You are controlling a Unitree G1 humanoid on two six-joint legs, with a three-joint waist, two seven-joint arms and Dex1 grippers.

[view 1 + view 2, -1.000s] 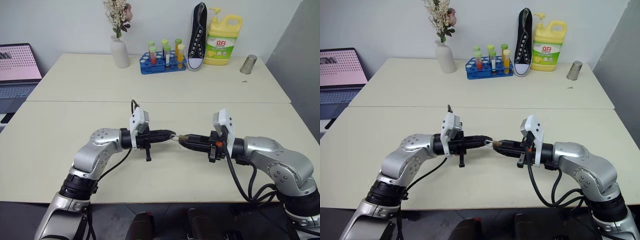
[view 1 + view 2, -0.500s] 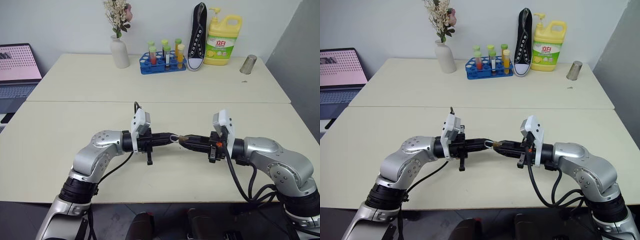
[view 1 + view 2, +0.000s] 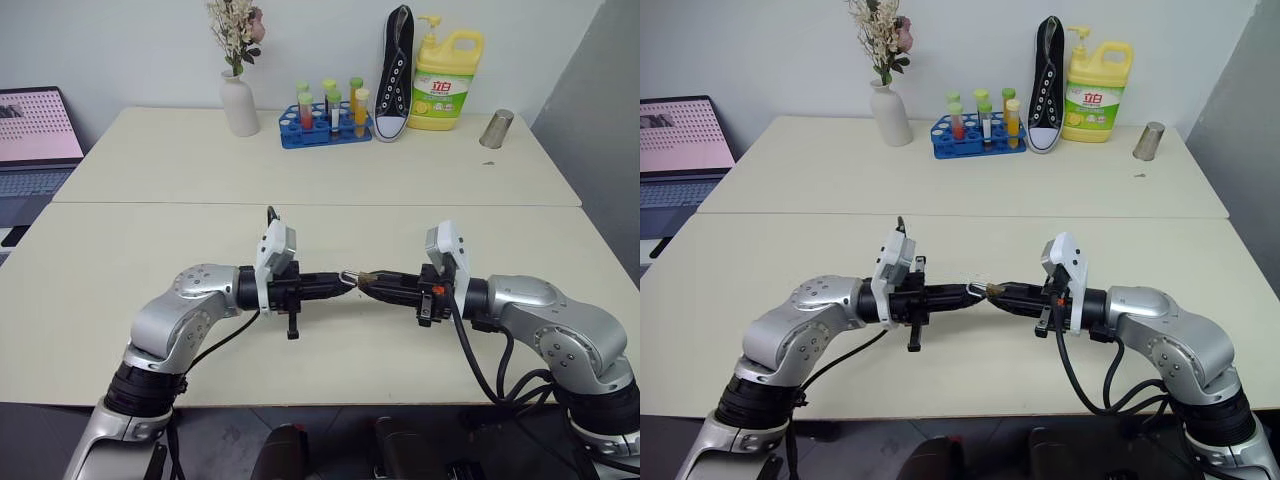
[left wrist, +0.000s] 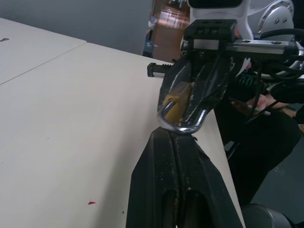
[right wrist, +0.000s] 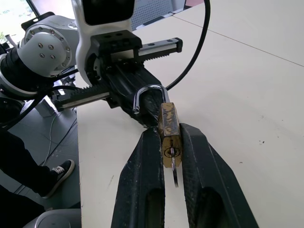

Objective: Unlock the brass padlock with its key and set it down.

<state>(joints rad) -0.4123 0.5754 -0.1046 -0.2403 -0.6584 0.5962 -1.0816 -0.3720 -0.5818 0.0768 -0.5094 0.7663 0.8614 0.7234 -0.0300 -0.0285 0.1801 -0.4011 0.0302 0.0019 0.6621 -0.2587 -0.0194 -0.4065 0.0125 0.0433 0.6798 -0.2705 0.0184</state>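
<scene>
While the two arms are held tip to tip above the tabletop, the brass padlock is clamped by its body between the fingers of the right tool, clear of the surface. Its shackle is seen swung open at one end, and a key is seated below. The left tool is pressed fully closed, its tip at the shackle.

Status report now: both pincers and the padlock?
Right pincer shut on brass padlock, shackle sprung open. Left pincer shut, tips at shackle. Nothing in the way.
</scene>
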